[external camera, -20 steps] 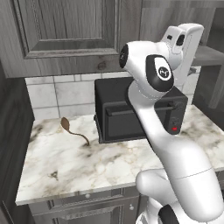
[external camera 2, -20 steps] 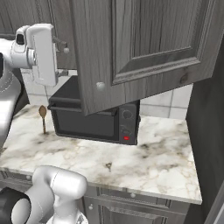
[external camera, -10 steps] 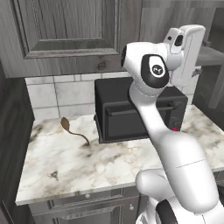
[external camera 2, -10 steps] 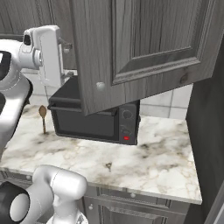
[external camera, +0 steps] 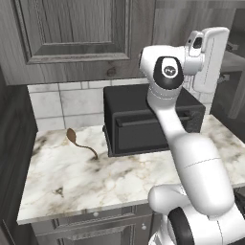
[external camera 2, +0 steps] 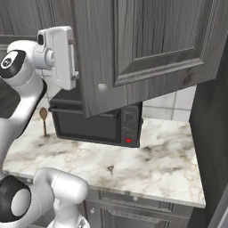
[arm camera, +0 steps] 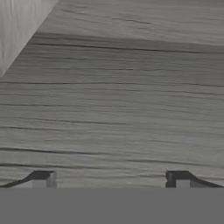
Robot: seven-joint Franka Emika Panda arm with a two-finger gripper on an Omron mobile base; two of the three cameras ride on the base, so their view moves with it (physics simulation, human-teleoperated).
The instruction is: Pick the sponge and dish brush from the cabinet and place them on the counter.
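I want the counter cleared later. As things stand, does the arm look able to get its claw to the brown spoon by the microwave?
Probably yes. The spoon lies in the open on the counter, nothing over it. The claw is open, raised by the cabinet door.

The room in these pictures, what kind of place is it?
It looks like a home kitchen, a rendered one. A black microwave stands on a white marble counter against a tiled wall, a dark grey wood-grain wall cabinet hangs above it, and a brown long-handled spoon lies on the counter.
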